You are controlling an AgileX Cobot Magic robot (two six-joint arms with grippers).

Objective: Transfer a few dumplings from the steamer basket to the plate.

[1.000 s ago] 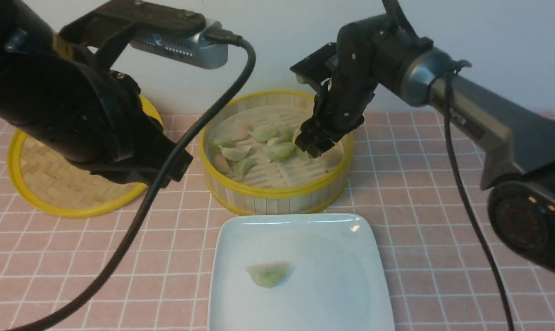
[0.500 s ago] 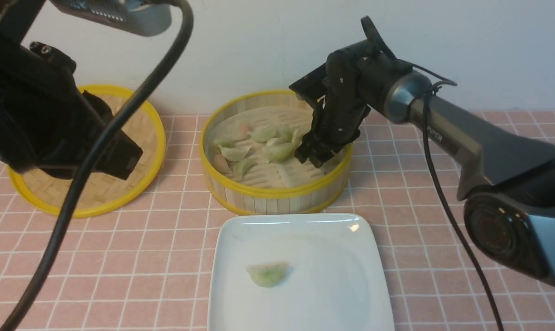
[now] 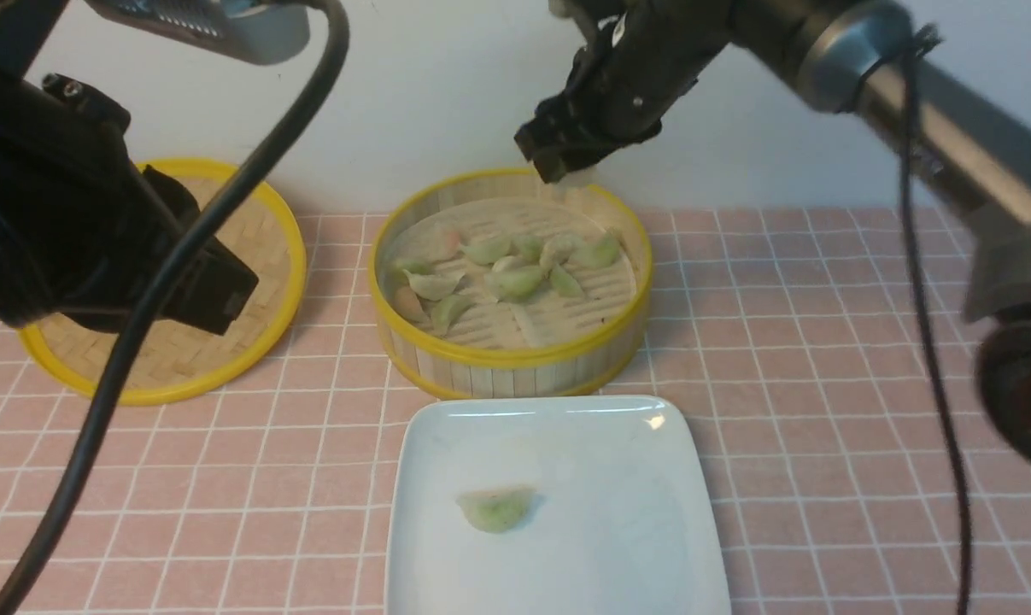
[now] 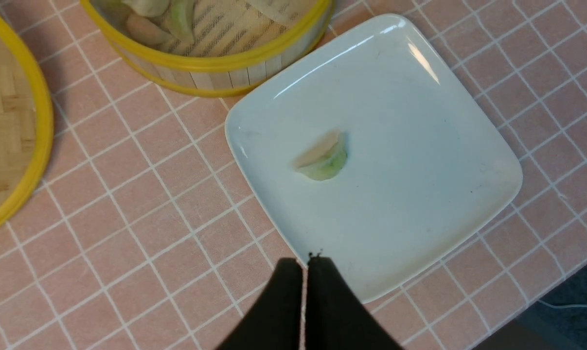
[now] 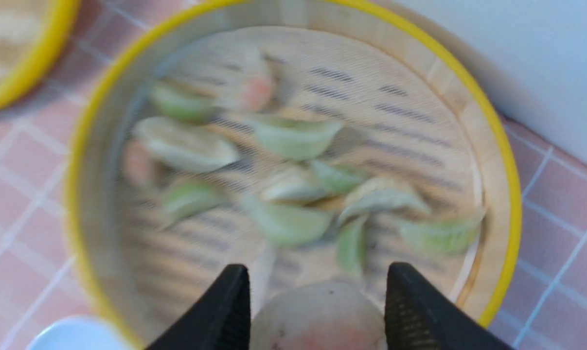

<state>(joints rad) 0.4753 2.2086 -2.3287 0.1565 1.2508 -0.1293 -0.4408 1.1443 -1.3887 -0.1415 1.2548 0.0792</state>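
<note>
Pincer on the right arm [image 5: 318, 296] is clenched on a dumpling with a pinkish part [image 5: 322, 316], which sits between its two fingers. It is raised above the far part of the steamer basket [image 3: 512, 357]. Below this pincer, inside the basket, lie the other dumplings [image 3: 517, 283], mostly pale green, with some pinkish ones to the left. Nearer than the pincer, in front of the basket, is the white plate [image 3: 558, 564], and one green dumpling [image 3: 498, 510] rests on it. The left pincer [image 4: 305, 265] is closed, with nothing between its tips. Beyond that pincer, to the left of the basket, the woven lid [image 3: 289, 320] with yellow rim lies on the tiled surface [image 3: 310, 444].
</note>
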